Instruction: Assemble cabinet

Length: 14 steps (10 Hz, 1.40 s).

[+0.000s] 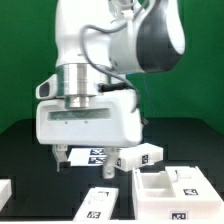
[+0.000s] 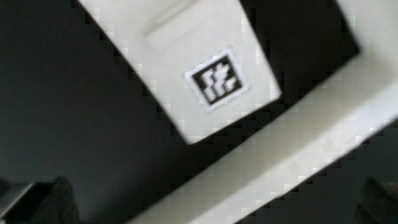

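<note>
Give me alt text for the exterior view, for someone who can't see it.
A white robot arm holds its gripper over a black table, fingers open and empty behind a tagged white panel. More white cabinet parts lie nearby: an open box part and a flat panel, before a green backdrop.

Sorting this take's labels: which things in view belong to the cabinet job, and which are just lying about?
Job in hand:
- open box part
- flat tagged panel
- tagged panel seen by the wrist view
- gripper, open

Not the job:
- black table
- green backdrop

The tagged white pieces behind the gripper could be either.
</note>
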Tool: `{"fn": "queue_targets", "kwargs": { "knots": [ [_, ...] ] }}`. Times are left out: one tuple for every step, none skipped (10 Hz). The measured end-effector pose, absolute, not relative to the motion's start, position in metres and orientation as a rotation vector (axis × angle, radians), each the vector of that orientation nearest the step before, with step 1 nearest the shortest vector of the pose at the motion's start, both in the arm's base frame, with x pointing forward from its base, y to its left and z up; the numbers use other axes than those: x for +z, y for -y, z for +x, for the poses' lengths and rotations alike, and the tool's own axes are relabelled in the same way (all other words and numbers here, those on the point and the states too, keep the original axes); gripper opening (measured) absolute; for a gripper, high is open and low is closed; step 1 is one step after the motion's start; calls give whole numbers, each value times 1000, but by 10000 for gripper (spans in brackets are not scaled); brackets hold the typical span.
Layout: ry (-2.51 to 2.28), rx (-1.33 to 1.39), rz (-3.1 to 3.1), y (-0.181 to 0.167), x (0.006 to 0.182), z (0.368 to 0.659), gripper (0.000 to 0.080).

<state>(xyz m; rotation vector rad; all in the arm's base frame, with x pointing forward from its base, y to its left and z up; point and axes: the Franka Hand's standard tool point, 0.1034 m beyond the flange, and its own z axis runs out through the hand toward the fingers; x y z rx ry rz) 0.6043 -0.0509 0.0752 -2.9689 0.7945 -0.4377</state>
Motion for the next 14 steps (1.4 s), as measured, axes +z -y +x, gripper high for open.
{"fn": "queue_targets", "kwargs": {
  "knots": [
    [-629,-442,-3023,48,77,605,796],
    [-406,-447,-3085,48,80,606,796],
    [-258,-453,-3120,50,82,604,796],
    [-292,-507,-3128,67,86,601,796],
    [-159,-493,-3164,68,85,600,796],
    [-52,-487,-3183,67,84,600,796],
    [34,-476,-3195,69,84,600,796],
    [165,-421,-3195,73,84,600,796],
    [122,-331,-3166,78,81,598,796],
    [152,-247,-3146,87,74,593,796],
    [190,-187,-3127,86,65,586,796],
    [247,-185,-3123,79,60,583,796],
    [343,-196,-3132,69,59,584,796],
    [447,-236,-3160,60,59,587,796]
  ]
}}
